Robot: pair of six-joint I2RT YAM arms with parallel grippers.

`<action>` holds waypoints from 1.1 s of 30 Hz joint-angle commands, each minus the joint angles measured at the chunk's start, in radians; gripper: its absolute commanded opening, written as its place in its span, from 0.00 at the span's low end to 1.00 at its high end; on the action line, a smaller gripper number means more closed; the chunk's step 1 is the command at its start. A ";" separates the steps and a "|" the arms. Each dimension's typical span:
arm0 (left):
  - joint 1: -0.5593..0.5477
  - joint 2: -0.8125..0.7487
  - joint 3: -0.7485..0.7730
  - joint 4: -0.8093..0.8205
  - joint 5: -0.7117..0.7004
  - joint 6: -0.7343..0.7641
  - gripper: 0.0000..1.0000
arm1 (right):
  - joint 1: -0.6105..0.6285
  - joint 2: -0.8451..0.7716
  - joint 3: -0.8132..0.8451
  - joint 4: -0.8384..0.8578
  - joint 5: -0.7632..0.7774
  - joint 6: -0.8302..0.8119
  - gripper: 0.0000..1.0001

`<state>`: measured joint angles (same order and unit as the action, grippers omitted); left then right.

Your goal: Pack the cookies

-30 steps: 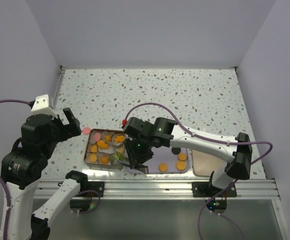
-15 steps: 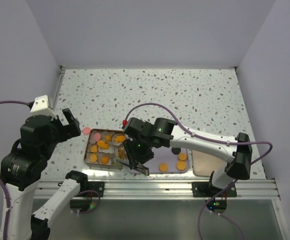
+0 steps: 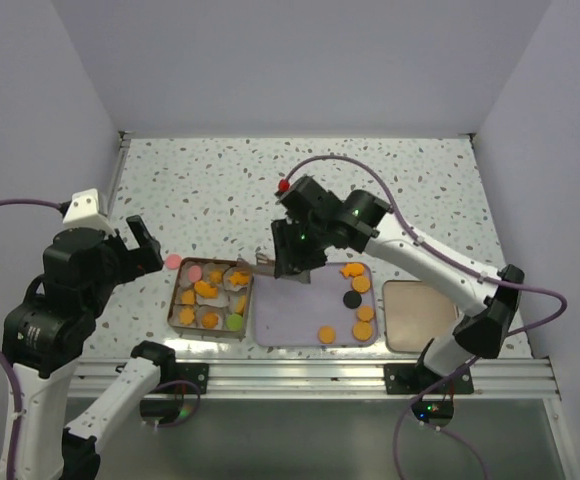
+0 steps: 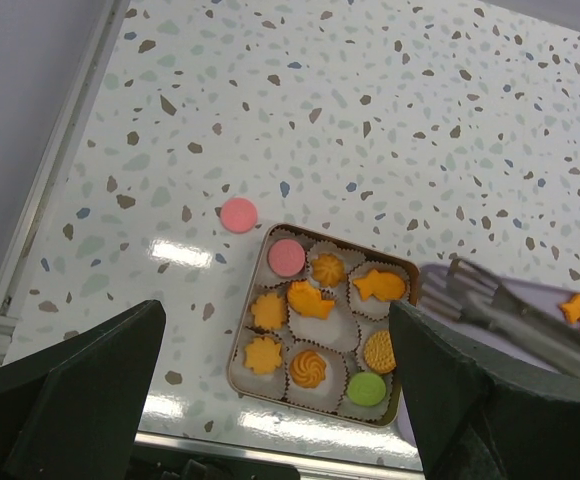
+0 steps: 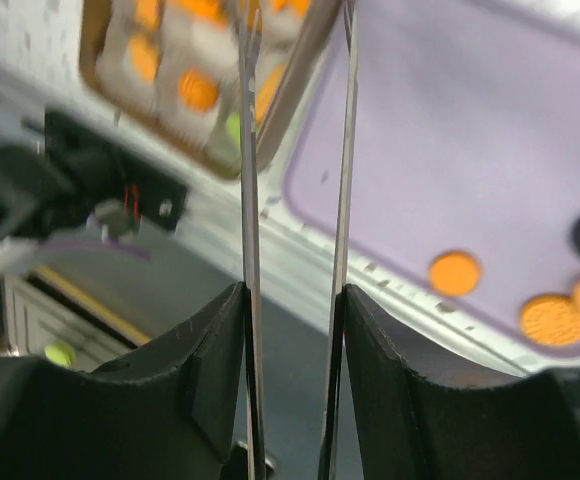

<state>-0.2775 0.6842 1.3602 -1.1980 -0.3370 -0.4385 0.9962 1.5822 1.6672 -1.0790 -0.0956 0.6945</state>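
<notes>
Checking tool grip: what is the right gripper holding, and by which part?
The right gripper clamps metal tongs across both arms, near their back end.

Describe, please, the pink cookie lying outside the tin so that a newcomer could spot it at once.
Find the brown cookie tin left of the lilac tray. Just off its far left corner a flat pink disc lies on the speckled table. Unlike the other pink cookie, nestled inside the tin, it sits alone outside.
</notes>
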 commanded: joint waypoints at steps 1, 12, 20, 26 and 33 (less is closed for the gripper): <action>-0.006 0.017 -0.009 0.029 0.026 -0.020 1.00 | -0.131 0.050 0.090 -0.004 0.042 -0.099 0.45; -0.006 0.031 -0.021 0.040 0.013 -0.016 1.00 | -0.399 0.447 0.426 0.045 0.060 -0.194 0.42; -0.006 0.038 -0.032 0.054 0.016 -0.022 1.00 | -0.458 0.674 0.520 0.149 0.197 -0.231 0.42; -0.006 0.051 -0.029 0.051 0.021 -0.011 1.00 | -0.464 0.754 0.451 0.223 0.228 -0.211 0.42; -0.005 0.057 -0.032 0.046 0.047 0.014 1.00 | -0.465 0.794 0.402 0.229 0.211 -0.187 0.60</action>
<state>-0.2775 0.7361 1.3270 -1.1843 -0.3103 -0.4503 0.5297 2.3768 2.0995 -0.8818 0.0956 0.4957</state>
